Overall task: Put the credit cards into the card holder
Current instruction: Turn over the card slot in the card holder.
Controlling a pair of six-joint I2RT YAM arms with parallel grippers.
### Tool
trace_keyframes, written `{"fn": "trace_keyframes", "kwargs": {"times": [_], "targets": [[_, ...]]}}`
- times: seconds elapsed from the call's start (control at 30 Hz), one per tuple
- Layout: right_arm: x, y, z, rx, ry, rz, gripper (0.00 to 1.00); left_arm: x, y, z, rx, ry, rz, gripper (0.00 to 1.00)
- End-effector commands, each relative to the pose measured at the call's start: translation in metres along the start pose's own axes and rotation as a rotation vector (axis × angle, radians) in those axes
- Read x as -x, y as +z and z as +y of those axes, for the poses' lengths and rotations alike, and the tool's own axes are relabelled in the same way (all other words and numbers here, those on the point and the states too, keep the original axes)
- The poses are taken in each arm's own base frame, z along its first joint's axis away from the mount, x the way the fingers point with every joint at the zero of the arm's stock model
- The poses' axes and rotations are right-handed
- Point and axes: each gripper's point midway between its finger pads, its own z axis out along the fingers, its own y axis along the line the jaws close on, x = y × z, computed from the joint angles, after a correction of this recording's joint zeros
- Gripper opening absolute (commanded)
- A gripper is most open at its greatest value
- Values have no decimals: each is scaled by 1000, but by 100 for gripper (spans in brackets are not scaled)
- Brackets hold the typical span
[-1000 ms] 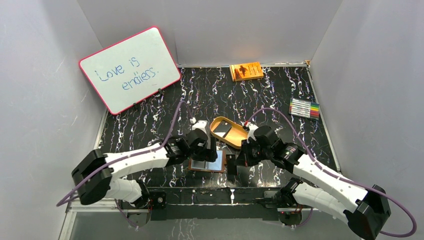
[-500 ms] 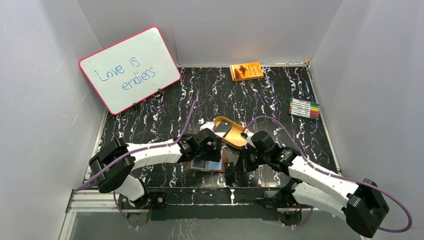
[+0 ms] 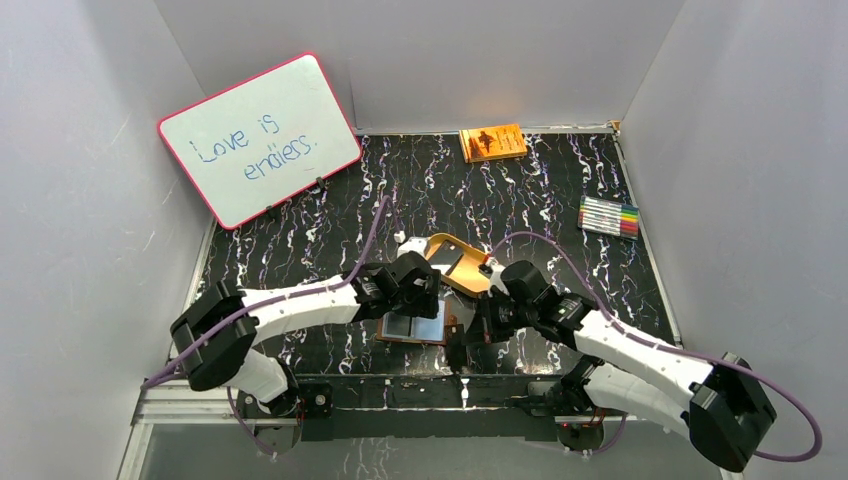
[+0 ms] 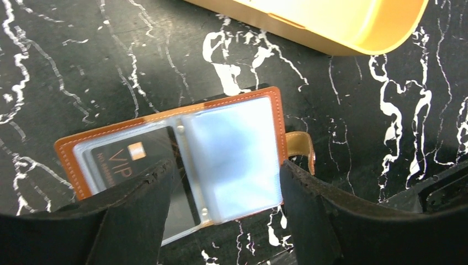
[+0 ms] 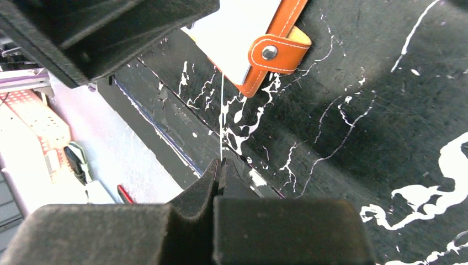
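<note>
The card holder [image 3: 412,328] lies open on the black marbled bench [image 3: 520,200]. It sits at the 6 o'clock edge, just ahead of the arm bases, with its clear sleeves facing up. In the left wrist view a black VIP card [image 4: 122,163] sits in the sleeve on the holder's 9 o'clock side. The sleeve toward 3 o'clock is pale and blurred, and what it holds cannot be told.

The left jaws stand apart above the holder, one finger on each side of that pale sleeve, gripping nothing. The right jaws are pressed together on a thin credit card [image 5: 222,110]. It shows edge-on as a pale line, upright, near the holder's snap strap [image 5: 274,51].

A tan oval tray [image 3: 465,249] lies just beyond the holder at 1 o'clock. A whiteboard [image 3: 258,138] leans at 10 o'clock, an orange book [image 3: 492,141] lies at 12 o'clock, and a marker set [image 3: 608,215] at 2 o'clock.
</note>
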Motion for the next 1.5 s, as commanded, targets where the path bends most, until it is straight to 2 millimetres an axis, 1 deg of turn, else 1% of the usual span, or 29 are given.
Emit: {"fn": "trace_keyframes", "kwargs": {"times": [0.0,0.1,0.2,0.4,0.57,0.77,0.97,1.1,1.3,1.47], "targets": [[10,8,22,102,6,-6,0,13,-21,20,96,-36,-71,65],[10,12,21,113,29,4,0,11,-29,36,141,-52,-98,64],[8,15,15,94,55,16,0,4,-31,46,164,-59,-100,63],[-2,18,-1,77,129,37,0,-6,-28,55,187,-64,-83,63],[-7,18,-2,95,151,47,0,-7,-27,56,196,-59,-82,63],[-7,21,0,118,163,52,0,-9,-24,57,199,-56,-75,62],[2,17,-3,75,168,3,0,-11,-24,59,204,-56,-70,62],[8,14,0,78,162,-22,0,-12,-23,60,207,-54,-69,62],[3,19,0,100,174,11,0,-13,-22,60,208,-53,-66,62],[-2,23,-3,107,196,29,0,-14,-22,61,208,-52,-64,62]]}}
